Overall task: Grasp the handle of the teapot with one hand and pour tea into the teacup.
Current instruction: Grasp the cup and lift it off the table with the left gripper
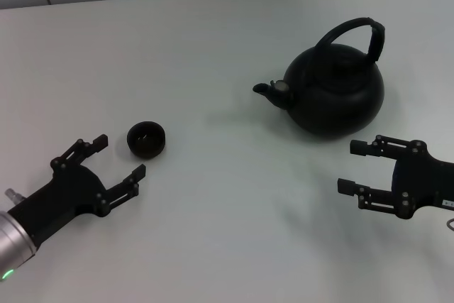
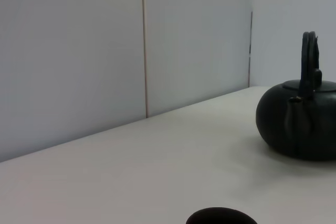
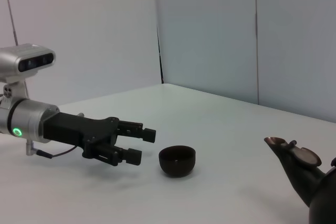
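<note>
Head view puts the teapot [image 1: 335,90] upper right, spout toward the teacup [image 1: 146,139] at left. Right end effector [image 1: 352,167] is spread below it, away from its handle [image 1: 352,37]; left end effector [image 1: 120,156], spread, flanks the teacup.

Teapot [image 1: 333,94] far right on the tabletop [image 1: 213,47], spout toward the left, handle [image 1: 355,33] arched above. Teacup [image 1: 146,139] well apart at left. Left end effector [image 1: 117,164] just beside teacup, nearer the robot, not touching. Right end effector [image 1: 351,168] near the teapot's front.
</note>
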Controlling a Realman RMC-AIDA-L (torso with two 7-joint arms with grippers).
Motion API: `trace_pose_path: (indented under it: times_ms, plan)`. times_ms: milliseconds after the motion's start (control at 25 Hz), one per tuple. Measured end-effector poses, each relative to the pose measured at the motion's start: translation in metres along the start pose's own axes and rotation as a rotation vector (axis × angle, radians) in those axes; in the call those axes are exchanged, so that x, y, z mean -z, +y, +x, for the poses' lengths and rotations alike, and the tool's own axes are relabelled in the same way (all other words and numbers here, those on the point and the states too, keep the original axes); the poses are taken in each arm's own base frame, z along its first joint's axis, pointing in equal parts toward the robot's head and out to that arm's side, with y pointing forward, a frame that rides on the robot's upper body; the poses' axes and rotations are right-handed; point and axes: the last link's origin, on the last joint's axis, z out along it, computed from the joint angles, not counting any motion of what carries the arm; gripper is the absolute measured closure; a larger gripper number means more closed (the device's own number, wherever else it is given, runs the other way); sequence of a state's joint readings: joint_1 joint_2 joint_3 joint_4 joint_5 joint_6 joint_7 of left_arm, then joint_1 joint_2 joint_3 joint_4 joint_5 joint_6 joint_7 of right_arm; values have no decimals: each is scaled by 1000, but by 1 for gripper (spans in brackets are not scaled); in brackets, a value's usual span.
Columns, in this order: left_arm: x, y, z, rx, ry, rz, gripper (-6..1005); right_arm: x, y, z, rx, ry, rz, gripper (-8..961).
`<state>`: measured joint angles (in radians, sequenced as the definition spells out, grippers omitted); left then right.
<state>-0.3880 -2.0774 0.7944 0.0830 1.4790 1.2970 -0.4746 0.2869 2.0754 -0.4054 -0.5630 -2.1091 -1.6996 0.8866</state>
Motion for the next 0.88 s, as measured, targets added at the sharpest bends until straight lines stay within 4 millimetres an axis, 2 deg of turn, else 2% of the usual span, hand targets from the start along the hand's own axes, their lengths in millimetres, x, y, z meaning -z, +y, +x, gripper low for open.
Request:
trace_pose_path:
  times_ms: [560,880]
  plan:
    - [-26,-7,5,-14,-46,-4,138,1,0,1,-3,0,4,252]
    - [-34,-8,9,-22,-51,-16,138,-1,-1,-1,2,-3,1,252]
